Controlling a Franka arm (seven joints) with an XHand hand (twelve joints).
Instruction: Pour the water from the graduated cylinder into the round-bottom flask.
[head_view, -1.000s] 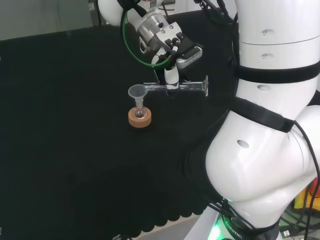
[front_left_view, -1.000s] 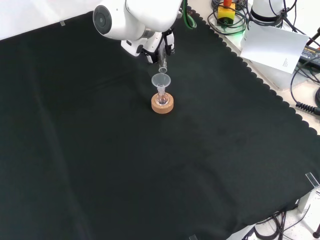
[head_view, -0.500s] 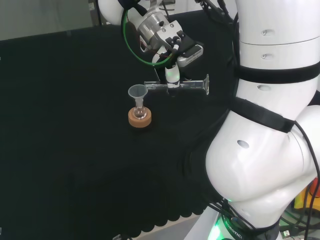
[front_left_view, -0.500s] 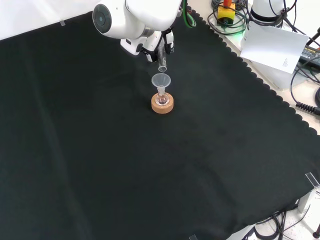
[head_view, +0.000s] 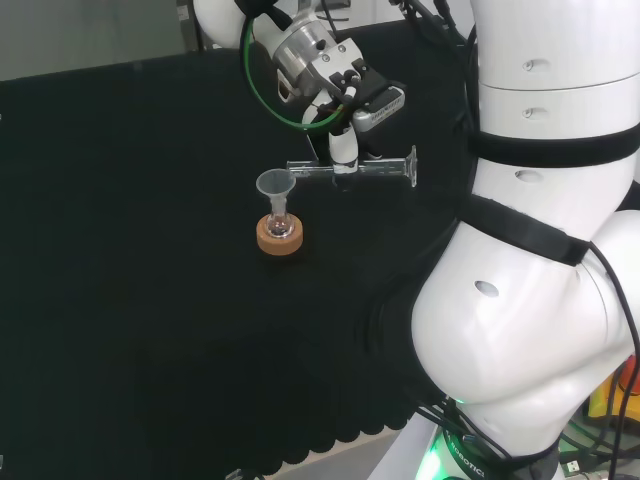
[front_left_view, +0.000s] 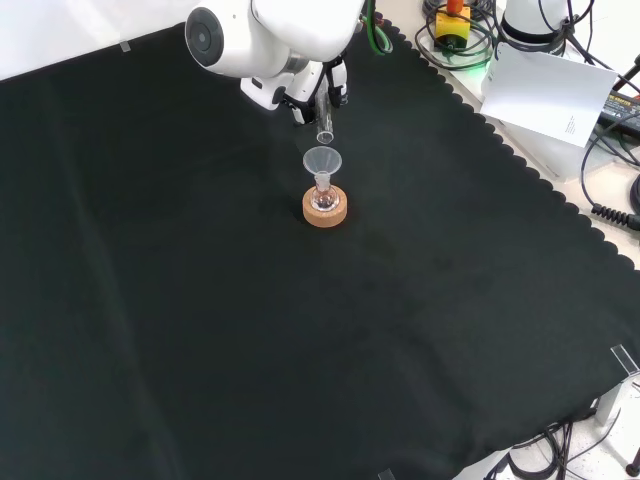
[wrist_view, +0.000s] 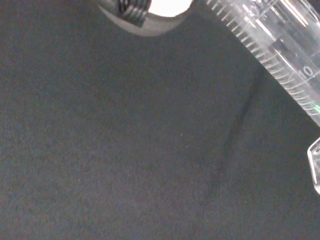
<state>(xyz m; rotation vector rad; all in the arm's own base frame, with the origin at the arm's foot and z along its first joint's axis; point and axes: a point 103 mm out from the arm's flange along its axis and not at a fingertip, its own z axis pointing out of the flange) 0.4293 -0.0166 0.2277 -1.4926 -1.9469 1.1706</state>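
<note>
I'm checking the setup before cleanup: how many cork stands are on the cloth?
1. The cork stand sits near the cloth's middle under the round-bottom flask. Nothing on the cloth seems to hide another.

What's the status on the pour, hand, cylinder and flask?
Hand shut on graduated cylinder, lying level, mouth beside the funnel. Round-bottom flask upright on cork ring, funnel in its neck. Nothing in the way.
</note>
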